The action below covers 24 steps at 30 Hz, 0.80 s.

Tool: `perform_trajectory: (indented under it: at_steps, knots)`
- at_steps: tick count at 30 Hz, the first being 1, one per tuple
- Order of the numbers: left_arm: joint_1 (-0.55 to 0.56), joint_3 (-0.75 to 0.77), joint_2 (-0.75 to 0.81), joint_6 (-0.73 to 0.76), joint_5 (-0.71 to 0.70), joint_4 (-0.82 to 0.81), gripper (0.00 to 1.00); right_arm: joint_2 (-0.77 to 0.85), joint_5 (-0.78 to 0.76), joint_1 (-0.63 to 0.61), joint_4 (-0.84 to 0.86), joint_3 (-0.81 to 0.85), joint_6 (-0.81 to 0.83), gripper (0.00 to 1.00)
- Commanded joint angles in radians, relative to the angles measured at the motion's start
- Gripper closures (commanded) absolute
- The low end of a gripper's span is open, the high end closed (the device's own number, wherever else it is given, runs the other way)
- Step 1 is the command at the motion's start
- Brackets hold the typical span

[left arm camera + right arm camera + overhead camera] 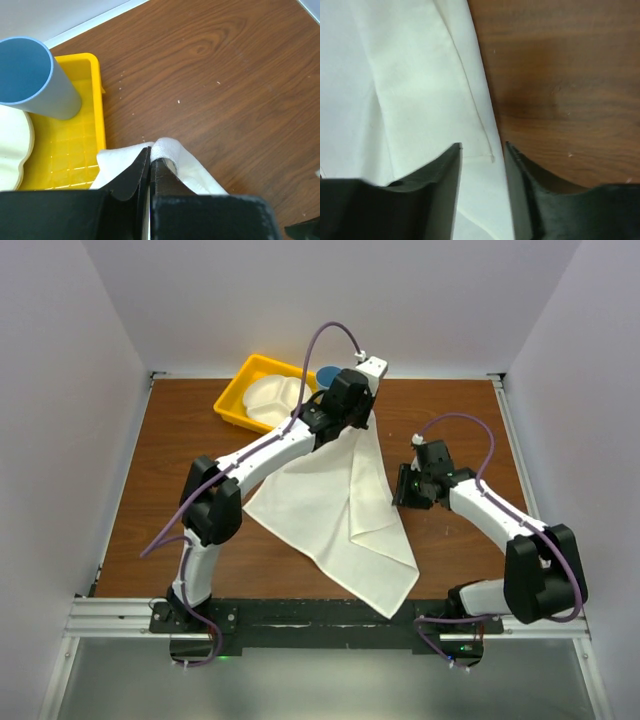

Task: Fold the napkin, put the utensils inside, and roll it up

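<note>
The white napkin (345, 510) lies folded over on the brown table, reaching from the far middle down to the near edge. My left gripper (352, 422) is shut on its far corner and holds it well above the table. In the left wrist view the cloth (187, 165) bulges around the closed fingertips of that gripper (150, 152). My right gripper (408, 486) is at the napkin's right edge. In the right wrist view its jaws (482, 147) stand apart over the hemmed edge of the napkin (410, 75), holding nothing. The utensils are out of view.
A yellow tray (240, 390) sits at the far left and holds a white divided plate (275, 400). A blue cup (327, 373) stands beside the plate. The left wrist view shows the tray (95, 100), the cup (35, 75) and the plate (12, 145) just left of the gripper.
</note>
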State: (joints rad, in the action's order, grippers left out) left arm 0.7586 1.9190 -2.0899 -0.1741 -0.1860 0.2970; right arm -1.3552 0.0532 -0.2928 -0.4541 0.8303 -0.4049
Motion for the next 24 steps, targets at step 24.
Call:
perform_trajectory:
  at_steps: [24]
  knots:
    - [-0.01, -0.034, 0.051, -0.013, 0.053, -0.058, 1.0, -0.145, -0.051, -0.1, 0.115, -0.05, -0.031, 0.88]
